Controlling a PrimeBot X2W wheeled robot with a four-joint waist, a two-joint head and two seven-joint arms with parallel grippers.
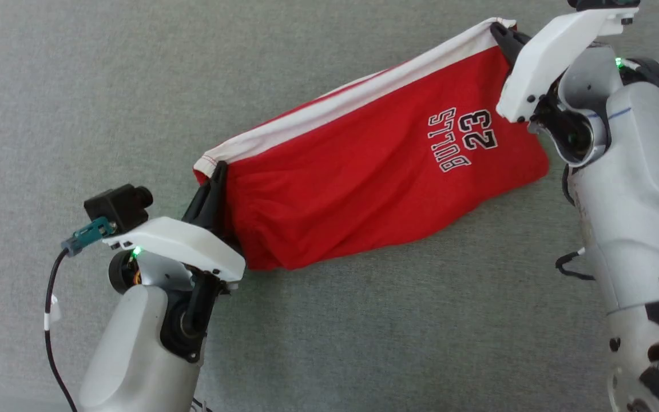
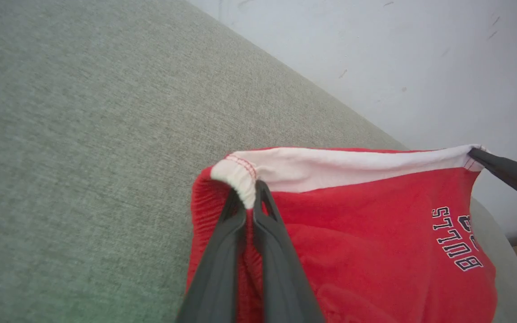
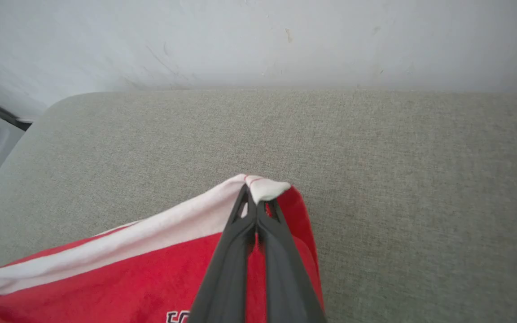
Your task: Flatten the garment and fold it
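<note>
- Flattening stage, by the look of it: seemed to call for an even outward pull on both held corners of the garment (image 1: 364, 189), then a slow lowering onto the grey padded surface (image 1: 106, 86) without bunching.
- Likely wanted a little more spread at the left end, given the gathered folds just under the grip there.
- Risked losing thin fabric from so small a pinch if tugged hard; better eased apart than jerked.
- At the left gripper (image 1: 218, 171): clamped tight on the near corner of the white band (image 1: 335, 106), with cloth between the closed fingers.
- At the right gripper (image 1: 502, 30): likewise pinched closed, on the band's far corner.
- Hung between the two as a slanted sheet, band uppermost and taut, "BULLS 23" print (image 1: 467, 137) toward the right end.
- Sagged at the lower red edge onto or just above the surface; could not be told which.
</note>
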